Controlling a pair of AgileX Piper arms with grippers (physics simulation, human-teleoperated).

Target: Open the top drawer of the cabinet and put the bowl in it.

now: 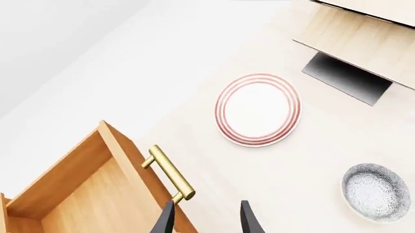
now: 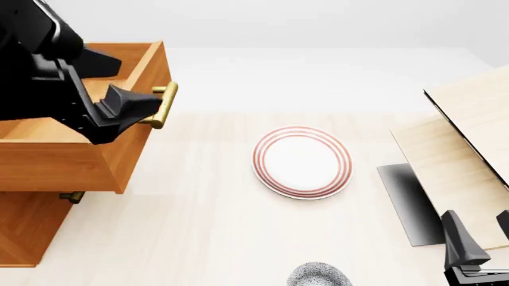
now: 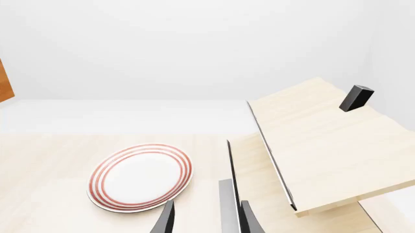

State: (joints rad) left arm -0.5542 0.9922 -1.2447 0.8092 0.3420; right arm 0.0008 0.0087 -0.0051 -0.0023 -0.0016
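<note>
Nearest the front camera, the bowl (image 2: 319, 275) is being cut off by the bottom edge of the picture, a little right of the middle; only its speckled rim is being shown there, while the left wrist view is showing it whole and empty on the bare tabletop.

The cabinet (image 2: 28, 229) is being seen at the table's left edge, and the top drawer (image 2: 87, 149) is being shown pulled well out, its plain wood interior exposed. The opening step is being judged done, or as good as done. The pale wood unit (image 2: 469, 143) is being seen along the right edge, and the red-ringed plate (image 2: 302, 161) is lying near the table's middle, well apart from the bowl.

The left gripper (image 2: 135, 110) is being held just beside the brass handle (image 2: 164, 106), with its fingers parted and nothing between them. The right gripper (image 2: 477, 229) is being held low at the near right corner, also parted and empty.

The step now being entered is judged to be the fetching of the bowl. For that, one gripper is being called on to come down over the bowl's rim, close on it, and carry it across the near edge to the open drawer.
</note>
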